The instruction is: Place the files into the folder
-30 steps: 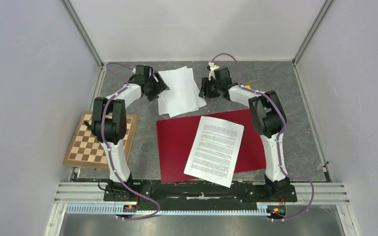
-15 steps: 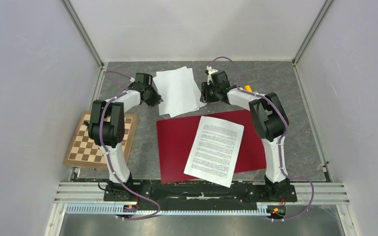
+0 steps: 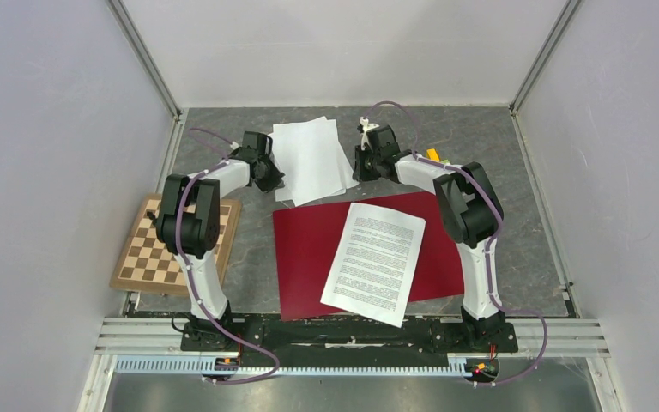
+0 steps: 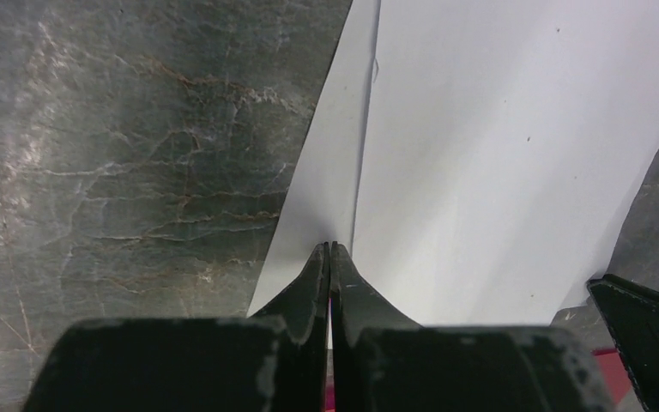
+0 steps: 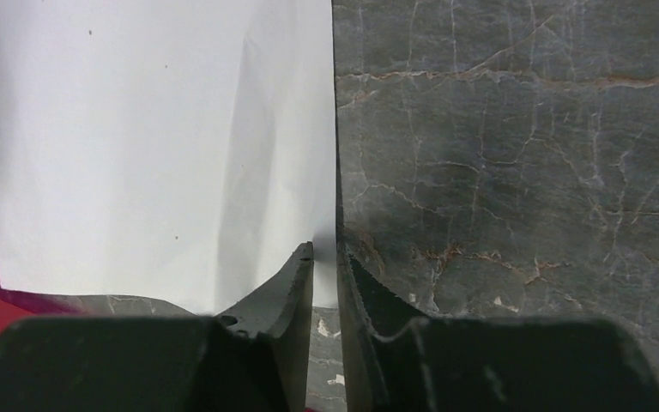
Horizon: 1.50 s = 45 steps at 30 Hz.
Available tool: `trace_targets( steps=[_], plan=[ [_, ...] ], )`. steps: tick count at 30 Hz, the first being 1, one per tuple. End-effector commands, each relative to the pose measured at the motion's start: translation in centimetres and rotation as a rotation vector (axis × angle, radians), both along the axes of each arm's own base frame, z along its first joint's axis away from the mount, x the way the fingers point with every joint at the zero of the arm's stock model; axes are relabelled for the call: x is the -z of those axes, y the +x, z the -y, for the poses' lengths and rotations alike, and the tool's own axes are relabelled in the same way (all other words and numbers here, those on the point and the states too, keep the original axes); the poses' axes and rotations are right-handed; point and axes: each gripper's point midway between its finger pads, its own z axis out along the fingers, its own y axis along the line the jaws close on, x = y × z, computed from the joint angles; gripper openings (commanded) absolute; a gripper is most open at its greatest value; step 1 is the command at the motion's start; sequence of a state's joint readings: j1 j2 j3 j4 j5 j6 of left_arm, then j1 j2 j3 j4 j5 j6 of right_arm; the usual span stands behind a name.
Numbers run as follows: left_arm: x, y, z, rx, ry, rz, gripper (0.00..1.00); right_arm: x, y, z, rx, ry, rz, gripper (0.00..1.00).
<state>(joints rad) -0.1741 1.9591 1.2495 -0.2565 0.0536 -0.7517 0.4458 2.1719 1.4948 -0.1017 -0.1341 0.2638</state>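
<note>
A red folder (image 3: 305, 257) lies mid-table (image 3: 515, 172) with a printed sheet (image 3: 375, 260) resting across it. Blank sheets (image 3: 311, 159) lie at its twelve o'clock. The left claw (image 4: 329, 247) is closed, resting on them near their nine o'clock edge. The right claw (image 5: 326, 249) straddles their three o'clock edge, jaws a slit apart, likely so both can lift the stack evenly.

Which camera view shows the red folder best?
The top external view: the red folder shows almost whole, a printed sheet across it. The left wrist view gives only a reddish sliver at the bottom edge; the right wrist view, a red corner at lower left.
</note>
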Motion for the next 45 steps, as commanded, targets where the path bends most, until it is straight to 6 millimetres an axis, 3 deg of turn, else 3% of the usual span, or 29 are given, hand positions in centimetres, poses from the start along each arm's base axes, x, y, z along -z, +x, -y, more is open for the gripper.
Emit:
trace_targets(
  steps=[1, 10, 13, 16, 19, 23, 31, 45],
  plan=[
    [-0.5, -0.3, 0.2, -0.041, 0.019, -0.007, 0.02, -0.5, -1.9, -0.2, -0.010, 0.017, -0.065, 0.16],
    [0.0, -1.3, 0.8, -0.062, 0.000, -0.034, 0.02, -3.8, -2.5, -1.3, -0.018, 0.114, -0.047, 0.06],
    [-1.6, -1.0, 1.1, -0.052, -0.016, 0.001, 0.03, -4.9, -2.5, -1.5, -0.017, 0.139, -0.034, 0.06],
    [-4.1, -0.4, 1.3, -0.039, -0.024, 0.053, 0.12, -5.7, -2.5, -2.0, -0.024, 0.173, -0.035, 0.05],
    [-6.3, 0.0, 1.0, -0.030, -0.006, 0.089, 0.28, -6.2, -2.6, -2.4, -0.026, 0.201, -0.035, 0.05],
    [-7.9, 0.4, 0.0, -0.038, 0.050, 0.109, 0.33, -6.3, -2.9, -2.7, -0.020, 0.232, -0.044, 0.04],
    [-6.4, 0.3, -0.3, -0.033, 0.069, 0.073, 0.16, -6.4, -3.7, -3.6, 0.025, 0.350, -0.048, 0.02],
    [-5.9, 1.9, 2.0, 0.094, 0.006, 0.062, 0.23, -5.7, -3.7, -3.6, 0.188, 0.431, 0.007, 0.00]
  ],
)
